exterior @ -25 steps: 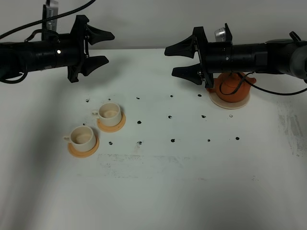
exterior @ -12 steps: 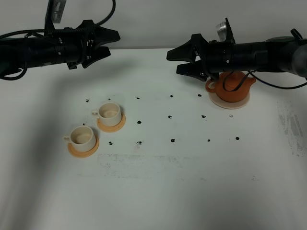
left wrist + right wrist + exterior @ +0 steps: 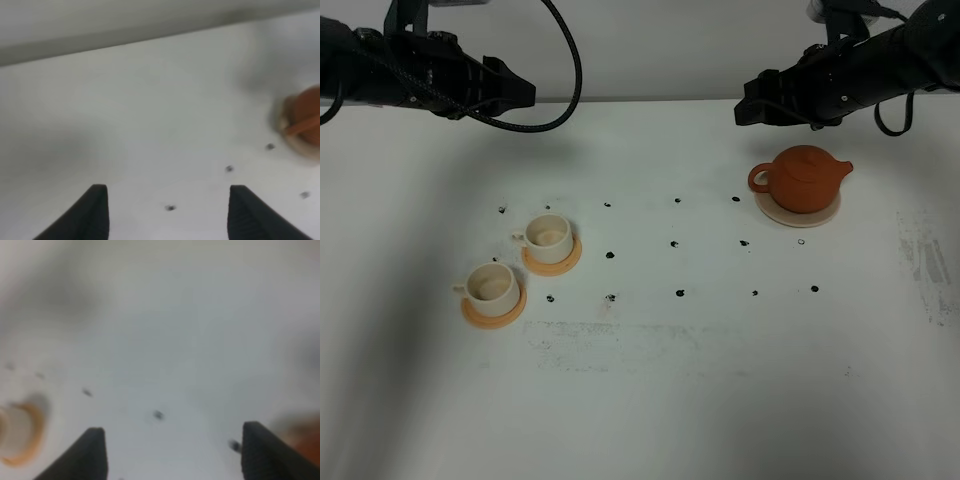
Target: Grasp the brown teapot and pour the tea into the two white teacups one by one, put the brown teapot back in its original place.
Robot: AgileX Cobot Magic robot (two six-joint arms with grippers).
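Note:
The brown teapot (image 3: 803,179) stands upright on its pale beige coaster (image 3: 799,212) at the right; it shows blurred in the left wrist view (image 3: 303,118). Two white teacups (image 3: 549,235) (image 3: 491,284) sit on orange saucers at the left, handles pointing left. My right gripper (image 3: 752,103) is raised behind and left of the teapot, apart from it; its fingers (image 3: 85,456) stand wide apart and empty. My left gripper (image 3: 520,92) is raised at the back left, well behind the cups; its fingers (image 3: 87,216) stand wide apart and empty.
The white table (image 3: 650,380) carries a grid of small black dots (image 3: 677,294). A scuffed grey patch (image 3: 928,262) lies near the right edge. Black cables (image 3: 570,70) hang from the left arm. A wall runs behind the table.
Both arms have risen and drawn back toward the far edge. The right gripper has moved off the teapot, which now shows in full on its coaster. Cups and teapot have not moved.

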